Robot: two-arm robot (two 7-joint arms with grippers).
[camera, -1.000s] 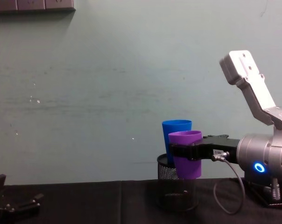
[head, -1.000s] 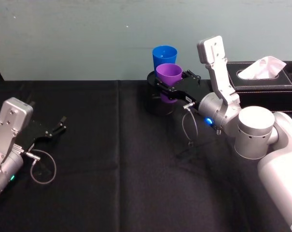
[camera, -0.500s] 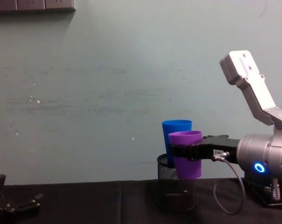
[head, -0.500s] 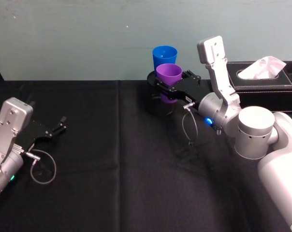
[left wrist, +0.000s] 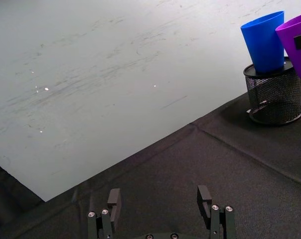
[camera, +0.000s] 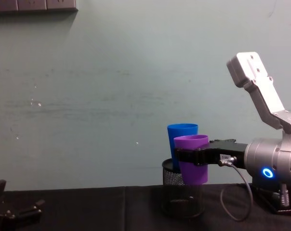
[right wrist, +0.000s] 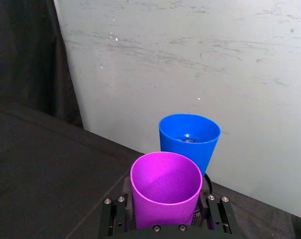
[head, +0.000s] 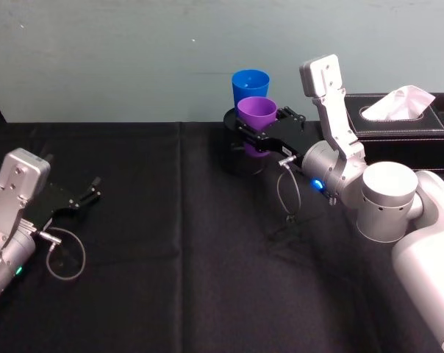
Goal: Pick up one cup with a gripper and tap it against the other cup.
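Right gripper (head: 253, 132) is clamped on the purple cup (head: 256, 110), upright, rim up, off the table, just in front of the blue cup (head: 250, 82) standing in a mesh pen holder (camera: 170, 178). Tissue box (head: 398, 123) sits to the right. Left gripper (head: 90, 194) rests open, far left.

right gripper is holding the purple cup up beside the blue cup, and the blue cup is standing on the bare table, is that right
Not quite. The blue cup is not on the table: it stands in the black mesh holder, as the left wrist view shows. The rest holds: the right gripper holds the purple cup up beside it.
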